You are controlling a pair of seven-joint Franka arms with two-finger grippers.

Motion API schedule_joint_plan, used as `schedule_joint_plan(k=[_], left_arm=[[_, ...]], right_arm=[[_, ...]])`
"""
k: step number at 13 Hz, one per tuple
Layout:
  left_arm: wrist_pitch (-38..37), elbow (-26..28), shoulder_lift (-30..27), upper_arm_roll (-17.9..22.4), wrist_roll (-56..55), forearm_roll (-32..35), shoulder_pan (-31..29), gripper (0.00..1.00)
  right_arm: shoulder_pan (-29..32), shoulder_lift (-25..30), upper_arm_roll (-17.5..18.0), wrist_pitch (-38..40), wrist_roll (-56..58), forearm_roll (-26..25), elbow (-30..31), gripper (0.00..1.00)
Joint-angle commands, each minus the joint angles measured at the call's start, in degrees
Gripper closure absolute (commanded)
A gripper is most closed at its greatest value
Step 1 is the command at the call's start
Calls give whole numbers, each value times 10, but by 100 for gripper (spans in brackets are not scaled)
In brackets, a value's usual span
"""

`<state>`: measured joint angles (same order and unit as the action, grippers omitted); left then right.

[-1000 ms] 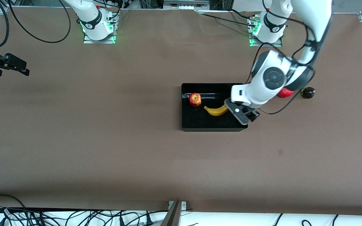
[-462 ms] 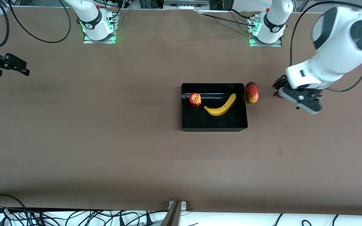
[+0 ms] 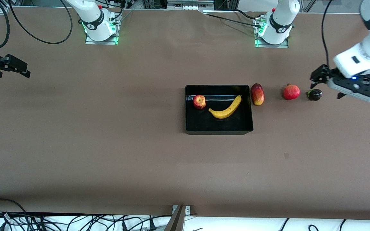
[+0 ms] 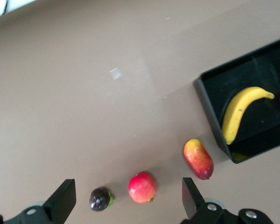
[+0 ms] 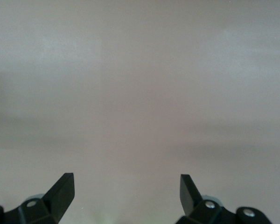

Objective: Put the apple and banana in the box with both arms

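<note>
While both grippers stand open and empty, the apple (image 3: 199,101) and banana (image 3: 226,109) lie in the box (image 3: 218,129) mid-table. Apple sits near the box's corner toward the right arm's end and the bases. Banana lies beside it, apart from it, long axis diagonal: one tip near the box's middle, the other pointing at the corner toward the left arm's end and the bases, its curve bowing toward the front camera. Left gripper (image 3: 329,84) hangs over the table's edge at the left arm's end, fingers (image 4: 65,200) spread wide. Right gripper (image 3: 13,68) waits over the table's edge at the right arm's end, jaws apart over bare table.
</note>
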<state>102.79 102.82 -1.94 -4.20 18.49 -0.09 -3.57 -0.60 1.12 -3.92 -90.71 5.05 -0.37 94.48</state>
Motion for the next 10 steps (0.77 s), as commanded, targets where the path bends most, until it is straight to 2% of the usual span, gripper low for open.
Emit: schedule_joint_plan(k=[1, 4, 10], left_arm=[[-43, -13, -5, 13, -75, 3, -3, 0], [-92, -45, -2, 8, -119, 7, -2, 0], [-115, -54, -2, -11, -166, 8, 0, 0]], right_arm=[[7, 12, 6, -1, -1, 10, 7, 0], [7, 12, 6, -1, -2, 10, 7, 0], [5, 11, 6, 2, -1, 10, 4, 0]])
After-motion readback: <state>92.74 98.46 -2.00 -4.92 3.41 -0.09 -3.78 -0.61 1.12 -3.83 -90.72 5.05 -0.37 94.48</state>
